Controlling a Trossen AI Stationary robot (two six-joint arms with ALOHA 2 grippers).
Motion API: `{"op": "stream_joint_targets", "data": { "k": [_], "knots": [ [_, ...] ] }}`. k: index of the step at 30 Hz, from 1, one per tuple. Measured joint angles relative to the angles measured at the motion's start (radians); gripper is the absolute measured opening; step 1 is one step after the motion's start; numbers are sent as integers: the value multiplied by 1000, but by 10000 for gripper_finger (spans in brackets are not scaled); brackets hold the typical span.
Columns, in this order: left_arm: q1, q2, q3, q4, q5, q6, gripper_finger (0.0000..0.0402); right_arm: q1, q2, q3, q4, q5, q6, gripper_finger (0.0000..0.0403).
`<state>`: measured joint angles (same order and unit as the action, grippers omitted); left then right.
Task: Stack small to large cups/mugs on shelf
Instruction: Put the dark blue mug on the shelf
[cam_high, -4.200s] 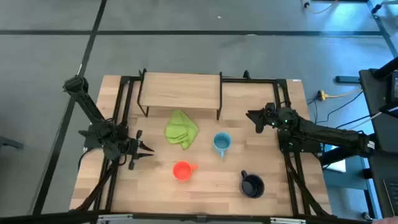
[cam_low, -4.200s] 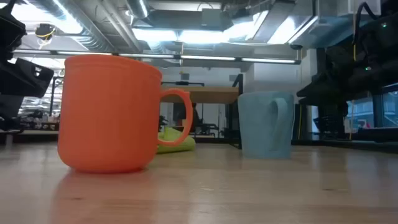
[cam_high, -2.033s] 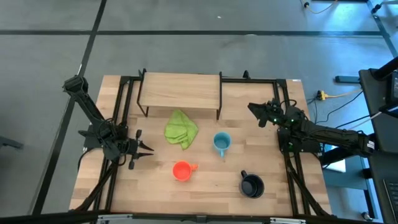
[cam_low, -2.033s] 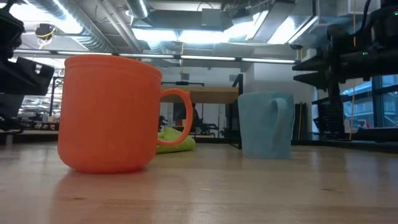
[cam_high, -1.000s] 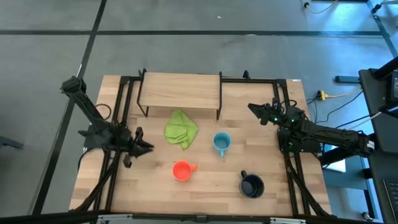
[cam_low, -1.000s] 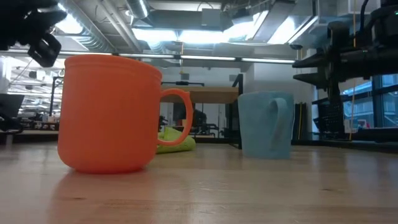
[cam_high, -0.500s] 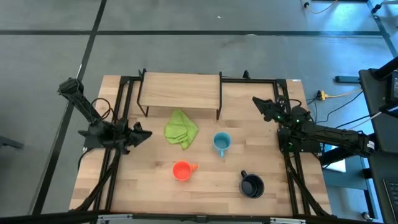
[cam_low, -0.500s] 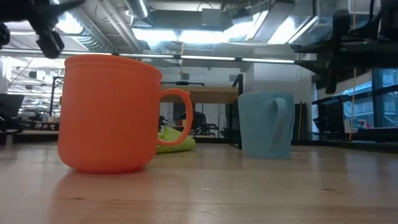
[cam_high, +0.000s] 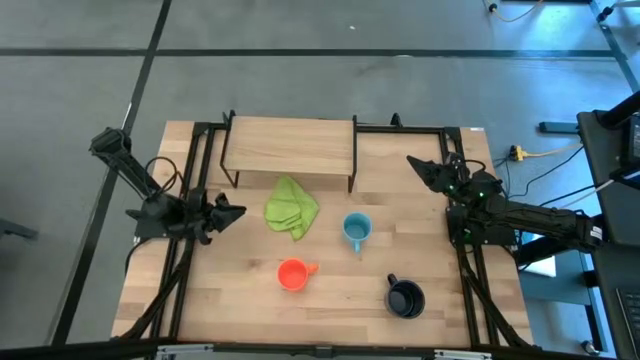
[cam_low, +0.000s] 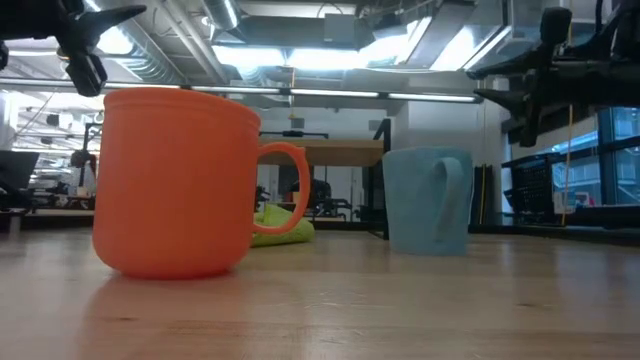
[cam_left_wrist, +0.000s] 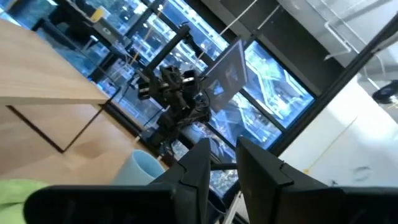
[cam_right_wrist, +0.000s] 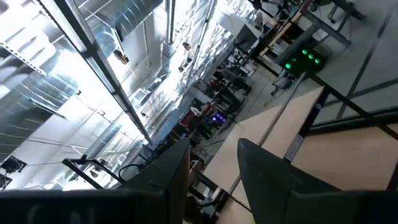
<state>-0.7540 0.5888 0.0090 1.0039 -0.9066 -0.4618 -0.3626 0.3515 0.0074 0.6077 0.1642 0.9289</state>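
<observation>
High view: three mugs are standing on the bench in front of the shelf (cam_high: 289, 146), none stacked yet. Light blue mug (cam_high: 356, 229) is sitting nearest it, orange mug (cam_high: 292, 274) farther out, navy mug (cam_high: 405, 298) farthest. Left gripper (cam_high: 232, 211) & right gripper (cam_high: 415, 164) are hovering either side of shelf, fingers slightly spread, holding nothing, prob. waiting to start.
</observation>
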Motion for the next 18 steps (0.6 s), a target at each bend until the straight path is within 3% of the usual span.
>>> {"op": "stream_joint_targets", "data": {
  "k": [3,6,9,14,16,18],
  "knots": [
    [27,0,10,-15,41,3,70,0,0,16,-8,1,-24,138],
    [48,-1,79,-126,81,51,65,0,2,125,-141,0,-106,138],
    [70,-3,224,-459,141,69,64,0,51,341,-456,5,-255,138],
    [150,39,548,-1275,292,-111,64,2,245,749,-1035,46,-485,138],
    [176,55,624,-1433,338,-133,64,2,325,889,-1249,60,-520,138],
    [188,56,664,-1459,360,-133,64,7,400,1010,-1470,64,-516,138]
  ]
}}
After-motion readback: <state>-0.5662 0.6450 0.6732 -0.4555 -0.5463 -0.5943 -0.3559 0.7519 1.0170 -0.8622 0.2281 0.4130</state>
